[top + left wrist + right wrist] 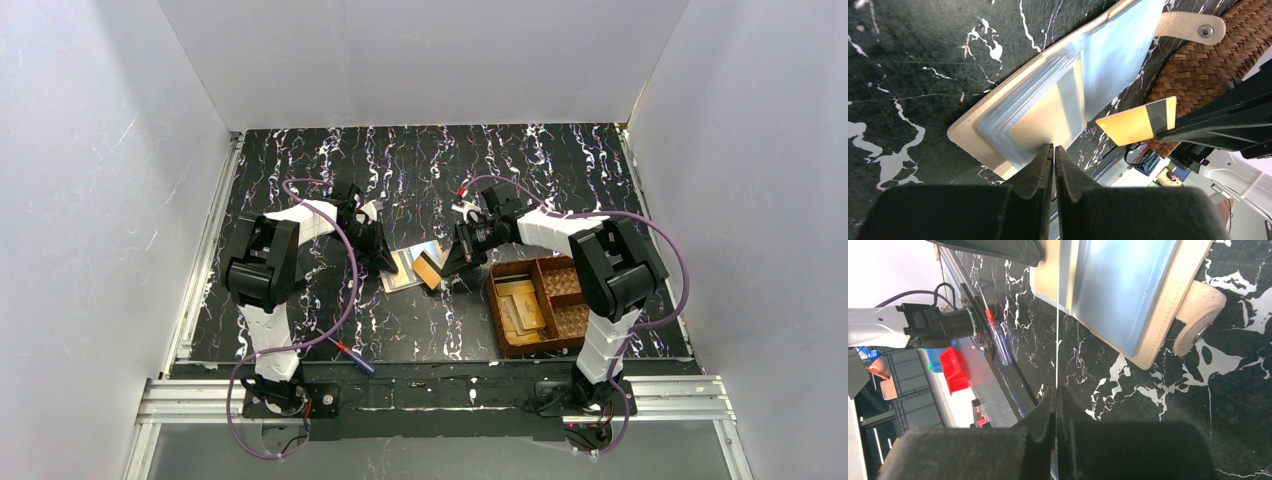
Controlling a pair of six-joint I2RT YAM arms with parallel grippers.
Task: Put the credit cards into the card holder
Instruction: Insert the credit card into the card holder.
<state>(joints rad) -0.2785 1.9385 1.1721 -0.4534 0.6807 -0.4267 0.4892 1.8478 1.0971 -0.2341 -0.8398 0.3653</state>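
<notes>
The left gripper (1053,149) is pinching the card holder (964,136) by a sleeve's near edge. The right gripper (1056,390) is clamping a striped credit card (1137,123), which is hanging just left of it.

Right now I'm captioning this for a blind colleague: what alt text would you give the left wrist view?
An open card holder with clear sleeves, one holding a gold card, lies on a black marbled table, the left hand closed on its near edge. Beside it the right hand holds an orange, dark-striped card near a woven basket.
</notes>
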